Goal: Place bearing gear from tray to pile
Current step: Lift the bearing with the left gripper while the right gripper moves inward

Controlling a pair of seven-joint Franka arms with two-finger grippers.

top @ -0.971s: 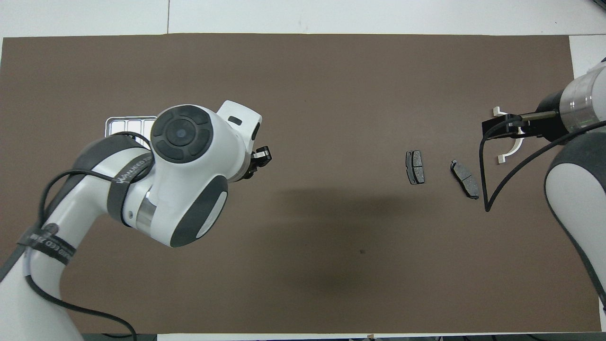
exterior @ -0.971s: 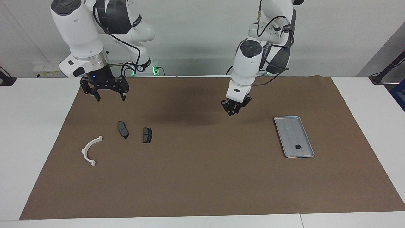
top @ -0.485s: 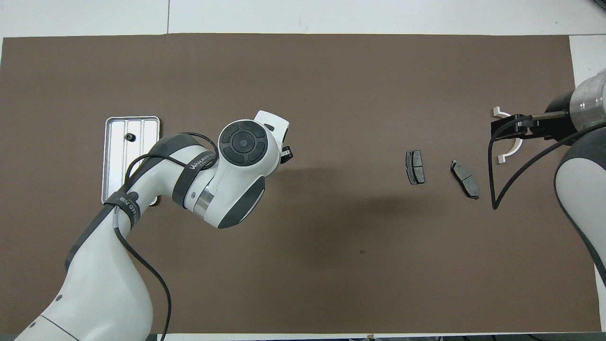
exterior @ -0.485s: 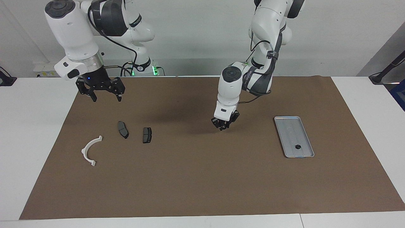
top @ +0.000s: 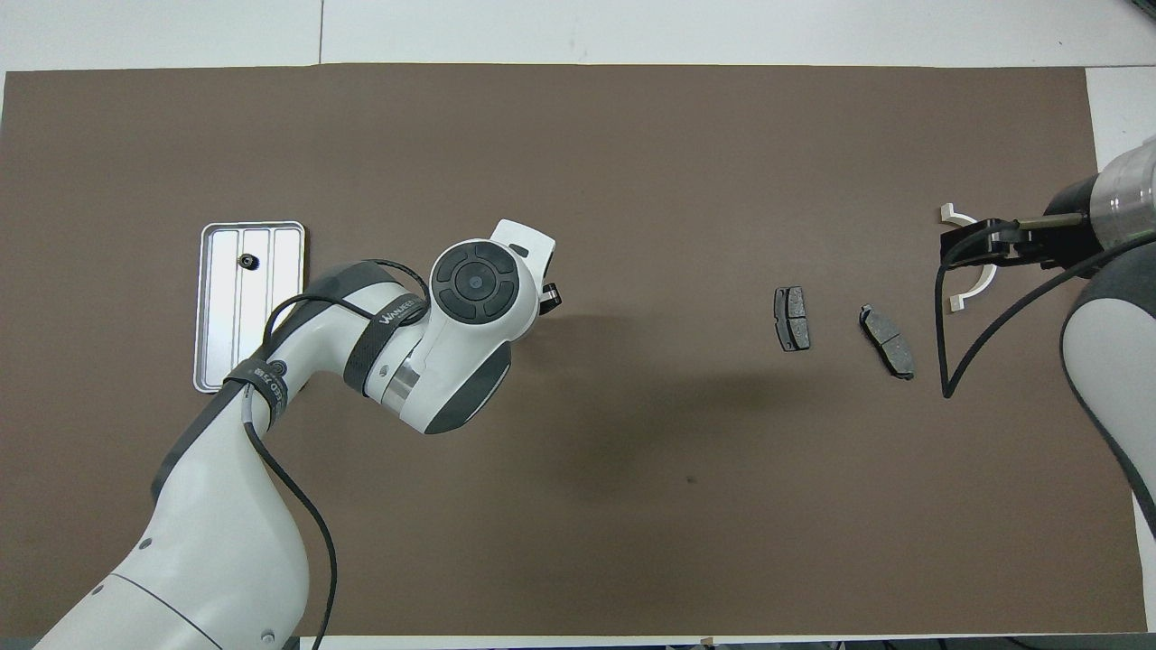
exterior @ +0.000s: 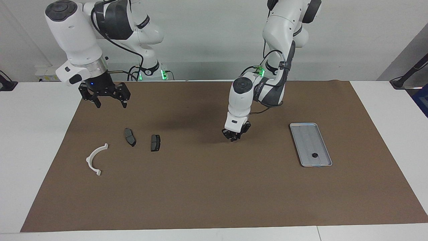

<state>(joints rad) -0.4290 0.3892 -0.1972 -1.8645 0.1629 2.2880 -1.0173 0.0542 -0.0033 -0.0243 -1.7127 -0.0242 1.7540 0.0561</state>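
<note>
At the right arm's end of the bench (exterior: 33,134), the right pincer (exterior: 103,101) hangs with its jaws wide open and empty, waiting; it has drifted only slightly over the last second. Below it, a little farther from the robots, lies the pile (exterior: 129,137): a white arc bracket (exterior: 96,159) and two dark pads (exterior: 155,143), none of them disturbed.

Midway along the brown mat (exterior: 214,187), the left pincer (exterior: 235,138) has come down from its raised position and now sits just above the mat, having shifted a little toward the pile. It is partly closed, most likely carrying something, but what, I cannot tell.

Well apart from this pincer, toward the left arm's end, the tray (exterior: 302,129) is in its old place, and one small dark bearing gear (exterior: 314,155) still rests in it.

The descent reads as a set-down. If so, it lands well short of the pile, and the gear in the tray still needs fetching.
</note>
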